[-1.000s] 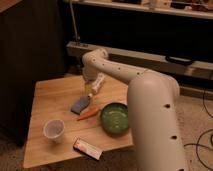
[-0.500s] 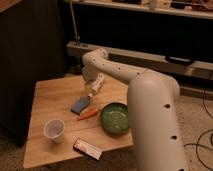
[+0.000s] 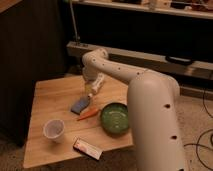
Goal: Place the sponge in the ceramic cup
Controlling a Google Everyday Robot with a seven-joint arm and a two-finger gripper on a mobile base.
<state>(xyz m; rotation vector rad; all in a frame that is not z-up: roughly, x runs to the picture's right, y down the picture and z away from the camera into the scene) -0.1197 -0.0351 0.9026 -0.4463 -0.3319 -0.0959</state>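
Note:
The blue sponge (image 3: pixel 80 105) lies flat near the middle of the wooden table (image 3: pixel 50 95). The whitish ceramic cup (image 3: pixel 53 129) stands upright toward the table's front left, apart from the sponge. My gripper (image 3: pixel 90 94) hangs at the end of the white arm (image 3: pixel 120 75), just above and to the right of the sponge's far end. Whether it touches the sponge I cannot tell.
An orange carrot (image 3: pixel 87 114) lies right beside the sponge, next to a wide green bowl (image 3: pixel 115 118). A red-and-white flat box (image 3: pixel 87 148) rests at the table's front edge. My white arm's big body stands at the right, with dark shelving behind.

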